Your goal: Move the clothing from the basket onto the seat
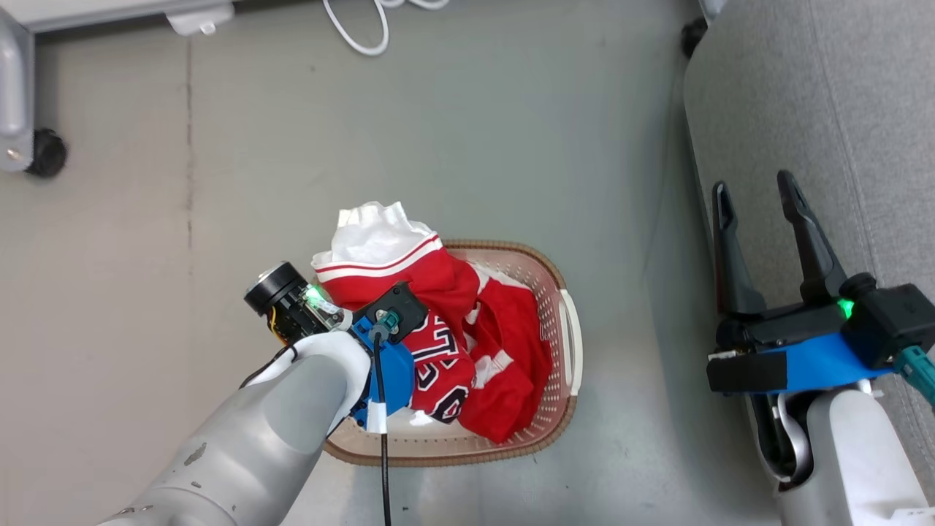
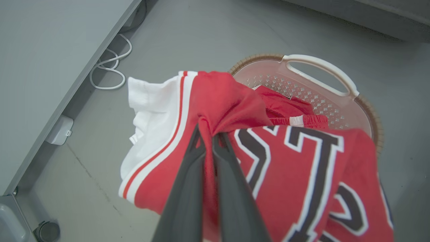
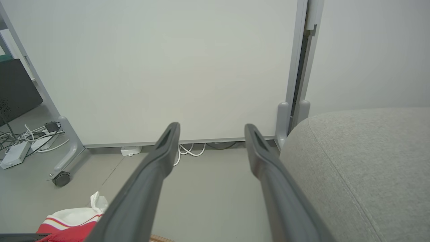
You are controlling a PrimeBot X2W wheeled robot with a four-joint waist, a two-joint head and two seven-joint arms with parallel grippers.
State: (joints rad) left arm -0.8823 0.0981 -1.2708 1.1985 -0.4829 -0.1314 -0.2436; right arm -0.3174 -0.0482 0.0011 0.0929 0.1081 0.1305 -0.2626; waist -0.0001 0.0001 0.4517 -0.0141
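Note:
The cream basket (image 1: 566,321) with a brown rim stands on the grey floor, holding red clothing (image 1: 445,285) with white trim and black-and-white lettering. In the left wrist view my left gripper (image 2: 209,134) is shut on a bunched fold of the red jersey (image 2: 302,168), which hangs raised above the basket (image 2: 319,70). A second red piece (image 1: 511,365) lies inside the basket. My right gripper (image 1: 756,193) stands open and holds nothing, at the near edge of the grey seat (image 1: 840,109). The right wrist view shows that gripper (image 3: 211,129) beside the seat (image 3: 362,161).
A white cable (image 1: 358,29) loops on the floor at the back. A grey frame leg with a black caster (image 1: 47,152) stands far left. A large white panel (image 3: 151,67) rises behind, with a power strip and wires (image 3: 15,153) at its left foot.

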